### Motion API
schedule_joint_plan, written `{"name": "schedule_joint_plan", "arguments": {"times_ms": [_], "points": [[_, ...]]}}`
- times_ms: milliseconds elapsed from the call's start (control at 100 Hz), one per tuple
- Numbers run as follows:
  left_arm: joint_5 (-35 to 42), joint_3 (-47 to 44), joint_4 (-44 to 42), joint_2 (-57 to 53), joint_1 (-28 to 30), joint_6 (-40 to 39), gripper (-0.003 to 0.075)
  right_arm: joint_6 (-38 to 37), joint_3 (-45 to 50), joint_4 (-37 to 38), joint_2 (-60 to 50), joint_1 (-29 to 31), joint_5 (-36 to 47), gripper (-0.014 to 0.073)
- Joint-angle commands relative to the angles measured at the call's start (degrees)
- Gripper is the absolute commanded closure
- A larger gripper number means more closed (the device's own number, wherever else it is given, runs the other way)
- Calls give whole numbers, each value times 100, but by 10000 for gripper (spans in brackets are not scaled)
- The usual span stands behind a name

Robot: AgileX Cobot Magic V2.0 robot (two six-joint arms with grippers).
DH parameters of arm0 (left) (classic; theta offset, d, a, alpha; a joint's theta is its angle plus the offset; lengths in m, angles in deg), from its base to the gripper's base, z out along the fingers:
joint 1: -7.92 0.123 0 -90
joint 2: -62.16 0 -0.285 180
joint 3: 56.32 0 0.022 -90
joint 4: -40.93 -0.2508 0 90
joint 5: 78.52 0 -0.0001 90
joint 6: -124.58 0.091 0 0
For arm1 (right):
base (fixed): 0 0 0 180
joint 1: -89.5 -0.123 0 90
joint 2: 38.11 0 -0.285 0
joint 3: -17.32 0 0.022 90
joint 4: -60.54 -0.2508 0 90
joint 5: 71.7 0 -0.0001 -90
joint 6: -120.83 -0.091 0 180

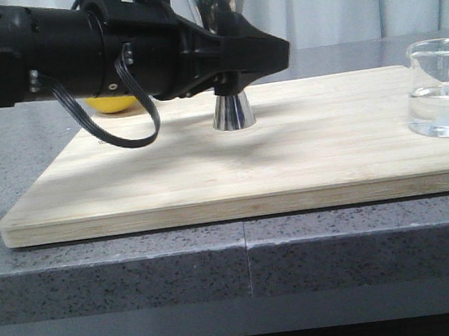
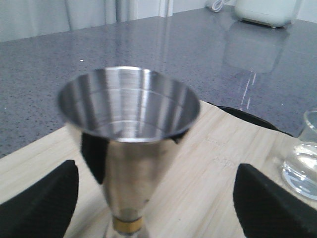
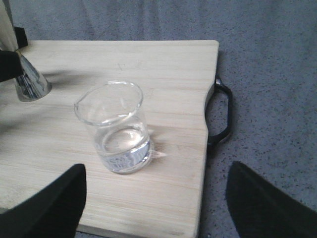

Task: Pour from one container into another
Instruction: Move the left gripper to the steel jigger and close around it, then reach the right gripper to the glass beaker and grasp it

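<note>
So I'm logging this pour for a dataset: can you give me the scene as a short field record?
surface: wooden board on a grey counter
pour source: glass beaker, upright on the board, holding clear liquid, untouched
pour target: steel jigger, upright on the board, cup looks empty
left gripper: jaws open on either side of the jigger, not closed on it
right gripper: jaws open, short of the beaker
other: lemon, partly hidden behind the left arm
</note>
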Motion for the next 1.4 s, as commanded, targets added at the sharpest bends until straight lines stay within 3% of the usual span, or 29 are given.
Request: {"name": "schedule_joint_plan", "arguments": {"times_ms": [0, 330, 760, 1390], "points": [[404, 165, 112, -208, 106, -75, 157, 22, -153, 20, 56, -1, 526, 67], [427, 189, -14, -208, 172, -114, 161, 22, -153, 67, 128, -10, 584, 67], [427, 189, -191, -208, 172, -123, 379, 22, -153, 67, 833, -683, 1024, 67], [427, 189, -189, -208, 172, -123, 489, 22, -153, 99, 975, -683, 1071, 67]]}}
